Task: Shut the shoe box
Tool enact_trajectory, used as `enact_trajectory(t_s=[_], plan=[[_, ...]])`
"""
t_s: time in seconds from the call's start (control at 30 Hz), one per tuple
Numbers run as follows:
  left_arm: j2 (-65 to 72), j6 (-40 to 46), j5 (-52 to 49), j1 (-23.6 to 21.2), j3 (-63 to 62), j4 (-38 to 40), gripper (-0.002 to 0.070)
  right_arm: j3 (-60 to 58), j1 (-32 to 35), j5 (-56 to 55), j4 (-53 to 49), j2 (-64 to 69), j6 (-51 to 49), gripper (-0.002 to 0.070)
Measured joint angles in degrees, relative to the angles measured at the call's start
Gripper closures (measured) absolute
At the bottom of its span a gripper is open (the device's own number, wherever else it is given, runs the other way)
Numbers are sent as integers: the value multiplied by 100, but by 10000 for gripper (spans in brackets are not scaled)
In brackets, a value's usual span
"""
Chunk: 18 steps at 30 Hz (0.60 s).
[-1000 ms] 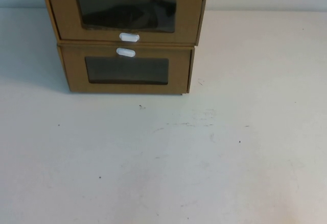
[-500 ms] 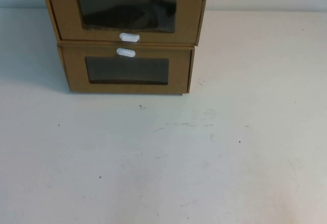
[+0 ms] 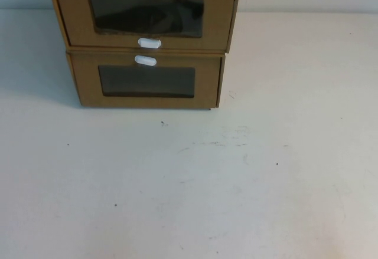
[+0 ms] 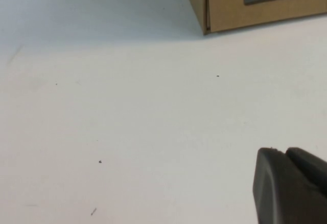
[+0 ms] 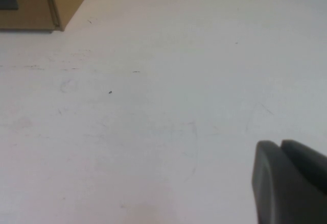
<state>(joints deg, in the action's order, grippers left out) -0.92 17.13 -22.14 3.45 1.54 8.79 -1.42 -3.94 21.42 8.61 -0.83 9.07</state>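
High view: two brown cardboard drawer boxes stacked at the far edge of the white table [image 3: 236, 182], left of centre. The shoe box [image 3: 144, 14] is the upper one, white oval tab [image 3: 149, 43] below its window [image 3: 146, 16], something dark visible inside. Its front panel overhangs the lower box [image 3: 144, 82] slightly toward the camera, but the drawer looks shut. The lower box has its tab [image 3: 145, 61] above its window. The two tabs sit almost touching, one over the other.

No arms in the high view. Left gripper [image 4: 291, 185] shows only as a dark finger edge in the left wrist view, over bare table, well apart from the lower box corner. Right gripper [image 5: 291, 180] same story in the right wrist view, above bare table, box corner far off. Finger state: cannot tell for either one.
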Motion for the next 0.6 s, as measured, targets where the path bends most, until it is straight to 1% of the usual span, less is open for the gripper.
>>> enact_trajectory(t_s=[0.6], plan=[[0, 0, -37, 0, 0, 0, 680, 0, 0, 0, 0, 0, 0, 688]])
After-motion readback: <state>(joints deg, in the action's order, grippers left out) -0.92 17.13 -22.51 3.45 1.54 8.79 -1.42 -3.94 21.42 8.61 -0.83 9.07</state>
